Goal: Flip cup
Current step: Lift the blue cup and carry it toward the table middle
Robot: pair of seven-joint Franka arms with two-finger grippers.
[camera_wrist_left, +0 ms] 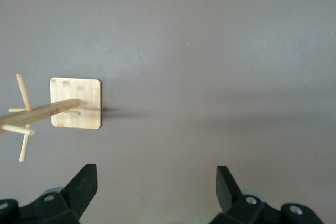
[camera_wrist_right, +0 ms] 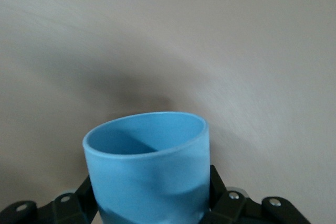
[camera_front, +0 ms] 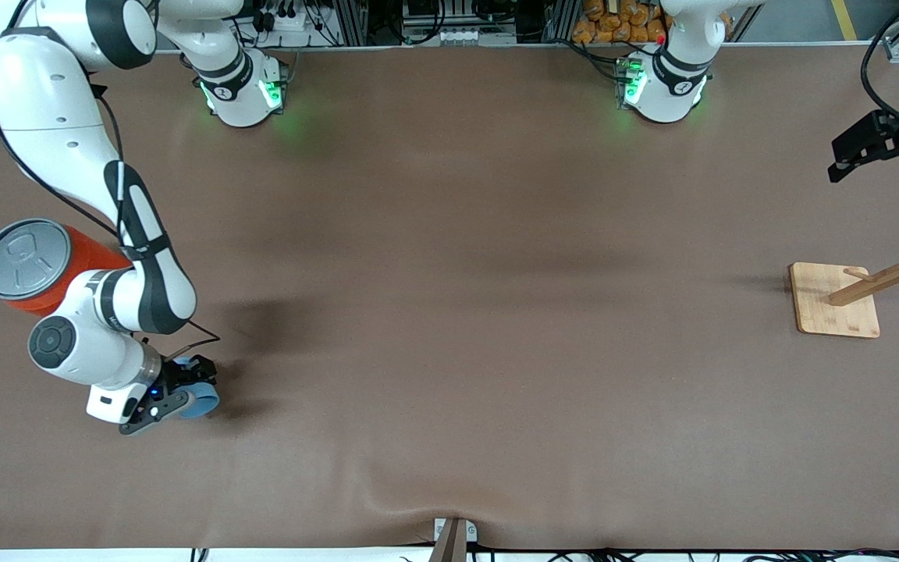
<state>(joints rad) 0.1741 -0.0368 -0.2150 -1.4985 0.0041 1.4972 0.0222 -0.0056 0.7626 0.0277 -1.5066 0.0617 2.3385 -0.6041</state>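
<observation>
Right gripper (camera_front: 184,396) low over the brown table cloth (camera_front: 449,351), at the right arm's end of the table, closer to the front camera than the big orange can with a grey lid (camera_front: 36,264). Fingers pressed on both sides of the small light-blue tapered plastic cup (camera_front: 201,400), holding it tight. Cup tipped on its side between the black fingers, open mouth pointing away from the wrist. Same cup big and close in the right wrist view (camera_wrist_right: 149,171), darker blue inside, a black finger (camera_wrist_right: 223,200) touching each side. Cannot tell if the cup touches the cloth.

Left gripper (camera_front: 879,152) up in the air at the left arm's end of the table, waiting, over bare cloth near the light wooden rack with pegs on a square base (camera_front: 836,300). Fingers (camera_wrist_left: 84,184) spread wide, nothing between them. Rack (camera_wrist_left: 76,103) well apart from those fingers in the left wrist view.
</observation>
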